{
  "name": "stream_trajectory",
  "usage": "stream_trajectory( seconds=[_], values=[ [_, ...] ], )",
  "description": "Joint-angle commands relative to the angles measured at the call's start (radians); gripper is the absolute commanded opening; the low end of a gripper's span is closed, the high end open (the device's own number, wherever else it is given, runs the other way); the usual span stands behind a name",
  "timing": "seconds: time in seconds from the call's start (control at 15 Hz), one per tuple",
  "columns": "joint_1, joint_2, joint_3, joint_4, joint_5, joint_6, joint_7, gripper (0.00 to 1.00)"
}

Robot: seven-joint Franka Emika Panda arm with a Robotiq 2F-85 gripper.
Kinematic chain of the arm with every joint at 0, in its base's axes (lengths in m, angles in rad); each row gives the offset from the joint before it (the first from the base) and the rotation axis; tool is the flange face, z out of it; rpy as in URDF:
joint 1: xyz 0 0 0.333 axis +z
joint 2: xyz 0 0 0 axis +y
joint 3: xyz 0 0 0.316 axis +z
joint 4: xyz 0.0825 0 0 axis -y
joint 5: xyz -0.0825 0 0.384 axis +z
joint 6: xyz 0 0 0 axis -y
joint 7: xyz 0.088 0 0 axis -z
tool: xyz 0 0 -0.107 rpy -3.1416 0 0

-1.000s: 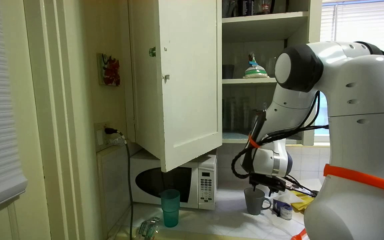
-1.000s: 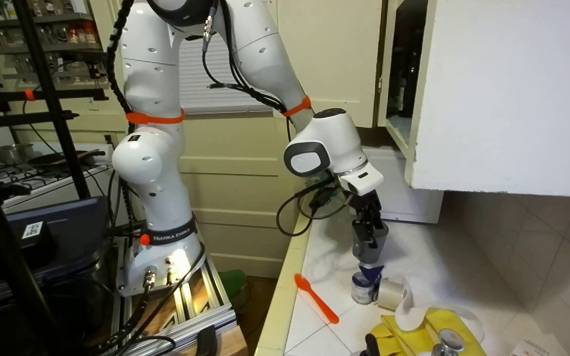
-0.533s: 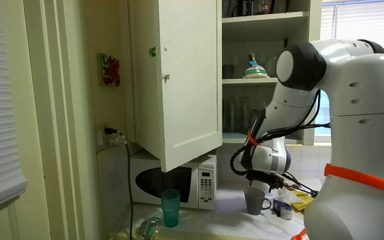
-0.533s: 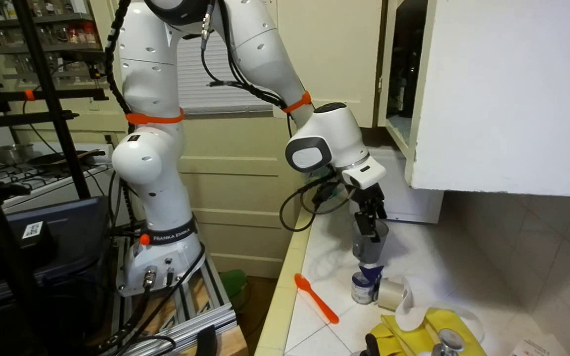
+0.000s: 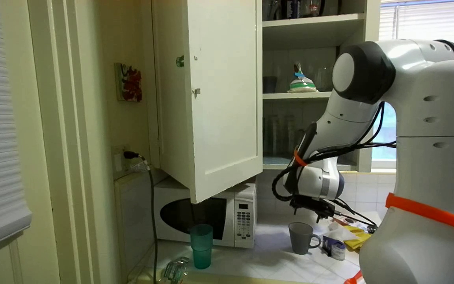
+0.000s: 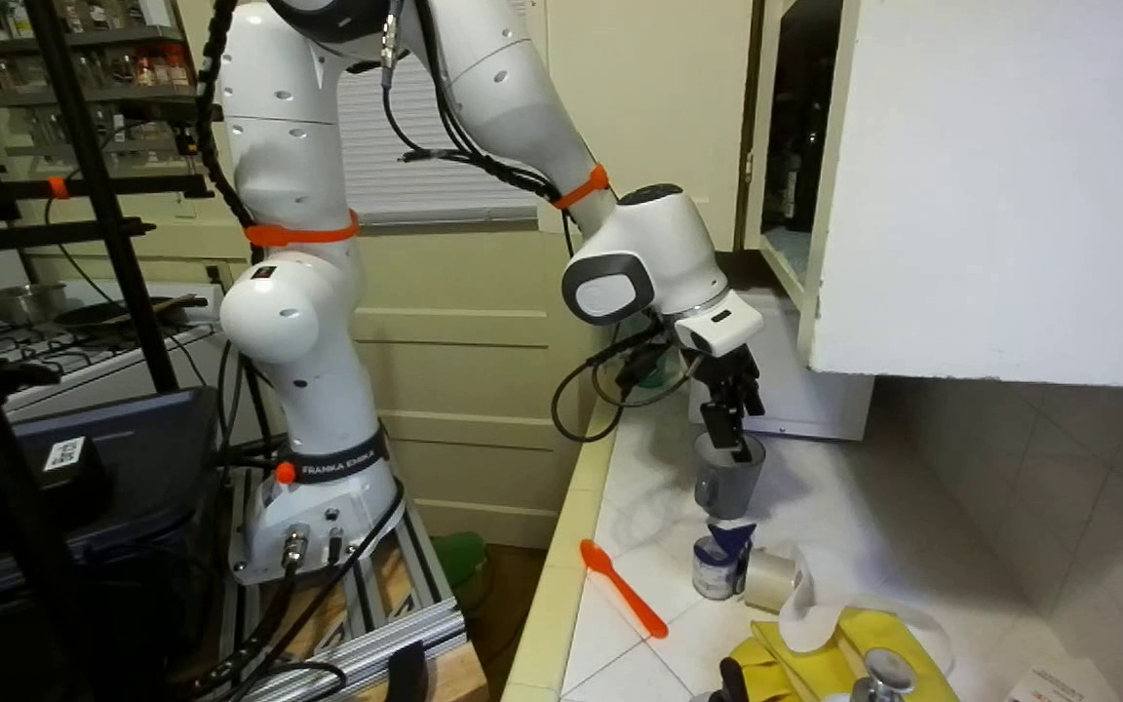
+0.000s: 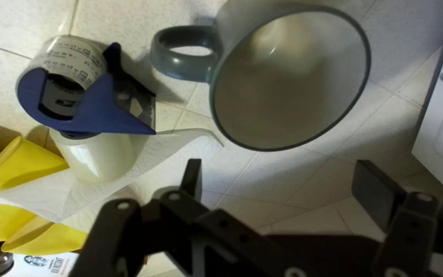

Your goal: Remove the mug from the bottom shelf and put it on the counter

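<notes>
Mug [image 5: 301, 238] is standing upright on the counter [image 5: 250, 258], handle poking out toward 3 o'clock in an exterior view and toward 9 in the wrist view. Gripper [image 7: 283, 184] hangs at 12 o'clock from it, fingers [image 7: 375, 194] spread well apart, and in an exterior view you can see a gap between the tips and the rim. Bottom shelf [image 5: 276, 167] is up at 12 too, with the cupboard door [image 5: 225, 98] swung open around 11. Teal tumbler [image 5: 202, 248] is at 9 o'clock, well away from the mug, and the microwave [image 5: 219, 217] sits behind the tumbler, between 9 and 10. Over in the wrist view there's a blue tape dispenser [image 7: 98, 105] at 9 o'clock from the mug, near the handle but not touching, plus some yellow stuff [image 7: 17, 169] around 8 (can't tell what exactly). An exterior view also shows an orange spoon [image 6: 625, 590] lying between 7 and 8 o'clock from the mug.
</notes>
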Motion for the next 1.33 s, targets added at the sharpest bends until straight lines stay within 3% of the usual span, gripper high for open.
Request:
stream_trajectory(
  seconds=[0.0,0.2,0.27,0.33,0.93,1.27],
  values=[
    [0.038,-0.076,-0.049,-0.014,-0.008,-0.095,0.014,1.0],
    [0.048,-0.119,-0.078,-0.014,-0.052,-0.163,0.01,1.0],
    [0.019,-0.139,-0.056,-0.015,-0.076,-0.195,0.02,1.0],
    [0.048,-0.157,-0.086,-0.014,-0.081,-0.226,0.01,1.0],
    [0.039,-0.322,-0.088,0.001,-0.215,-0.57,0.017,1.0],
    [0.037,-0.4,-0.082,-0.001,-0.257,-0.665,0.001,1.0]
  ],
)
